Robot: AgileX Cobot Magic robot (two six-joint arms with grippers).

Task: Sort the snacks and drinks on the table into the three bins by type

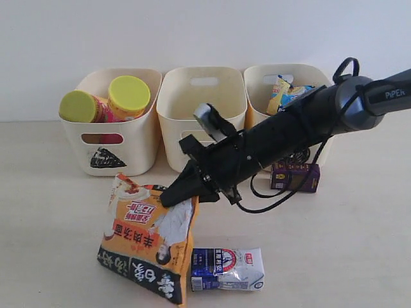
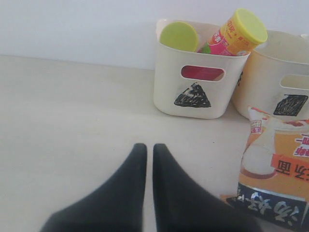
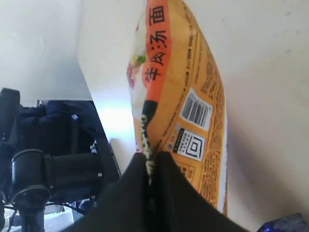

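Pale wooden table [image 1: 359, 256] against plain white wall [image 1: 192, 32].

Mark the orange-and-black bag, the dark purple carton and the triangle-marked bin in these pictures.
orange-and-black bag [image 1: 151, 240]: exterior view, middle of its printed front.
dark purple carton [image 1: 302, 174]: exterior view, its front face.
triangle-marked bin [image 2: 227, 96]: left wrist view, bare front wall beside the triangle.

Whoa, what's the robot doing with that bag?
The right gripper has its jaws pinched shut on the top edge of the orange-and-black bag. Two chip tubes are in the triangle bin, and a blue bag is in the right-hand bin. The blue-and-white carton and purple carton are on the table. The left gripper is shut, holding nothing.
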